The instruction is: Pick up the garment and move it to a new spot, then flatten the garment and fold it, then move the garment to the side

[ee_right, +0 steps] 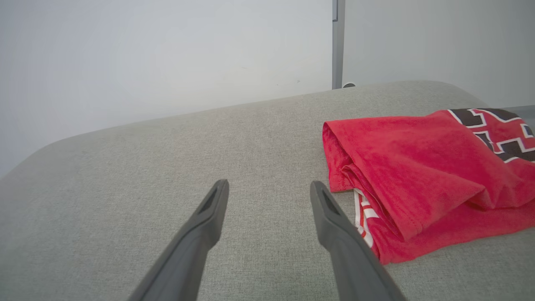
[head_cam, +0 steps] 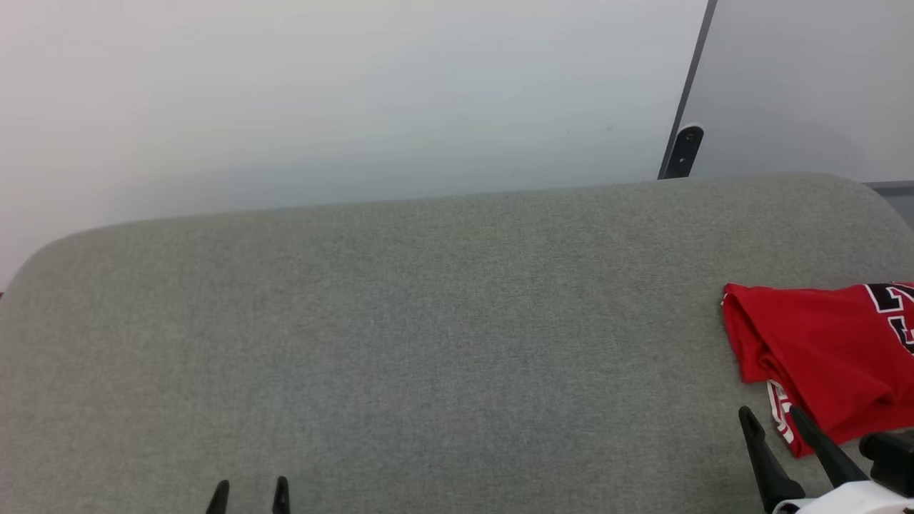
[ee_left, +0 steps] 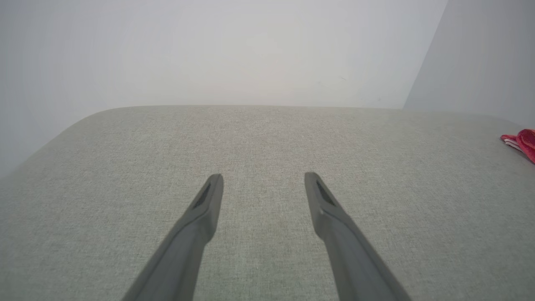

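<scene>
Softly folded red garment (ee_right: 418, 184) rests on woven grey cushion (head_cam: 400, 335).

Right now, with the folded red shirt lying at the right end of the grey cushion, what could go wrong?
1. The open right pincer is held well higher than the garment's loose striped hem; coming down might snag it and open the fold.
2. The garment runs past the head view's right border near the cushion's rounded end, so it may slip off.
</scene>
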You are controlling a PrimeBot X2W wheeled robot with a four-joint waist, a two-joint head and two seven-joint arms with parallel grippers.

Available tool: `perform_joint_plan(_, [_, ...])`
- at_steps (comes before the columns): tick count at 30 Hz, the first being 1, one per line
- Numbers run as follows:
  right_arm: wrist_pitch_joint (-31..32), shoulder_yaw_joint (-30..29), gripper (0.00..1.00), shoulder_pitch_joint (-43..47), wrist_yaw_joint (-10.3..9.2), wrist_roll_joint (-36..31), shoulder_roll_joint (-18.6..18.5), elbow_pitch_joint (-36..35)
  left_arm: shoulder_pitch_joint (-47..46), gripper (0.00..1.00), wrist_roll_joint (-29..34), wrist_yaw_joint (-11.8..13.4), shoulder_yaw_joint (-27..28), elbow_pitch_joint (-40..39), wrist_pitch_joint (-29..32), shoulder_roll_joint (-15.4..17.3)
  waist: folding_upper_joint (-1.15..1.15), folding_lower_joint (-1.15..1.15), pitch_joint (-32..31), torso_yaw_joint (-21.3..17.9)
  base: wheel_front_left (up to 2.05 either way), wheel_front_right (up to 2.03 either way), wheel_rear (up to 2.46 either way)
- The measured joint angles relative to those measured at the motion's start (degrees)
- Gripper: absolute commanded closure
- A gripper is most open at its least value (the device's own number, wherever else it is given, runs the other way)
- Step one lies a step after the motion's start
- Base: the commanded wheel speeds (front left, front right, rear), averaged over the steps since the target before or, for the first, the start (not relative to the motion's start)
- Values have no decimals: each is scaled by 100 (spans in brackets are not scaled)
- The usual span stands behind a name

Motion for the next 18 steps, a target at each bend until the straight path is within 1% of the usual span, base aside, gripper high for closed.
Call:
perform_joint_plan(4, [131,-113,0,133,0,-75,96,-246,41,0,2,13,-86,-62,0,-34,0,0,26,25,0,0,0])
perform_joint_plan(8, [231,-154,0,162,0,-130,112,-377,-2,0,47,25,-147,-66,0,-35,0,0,39,36,0,0,0])
perform_joint_plan(18, [281,-138,0,160,0,-172,152,-434,-115,0,70,52,-208,-4,0,-15,0,0,55,101,0,0,0])
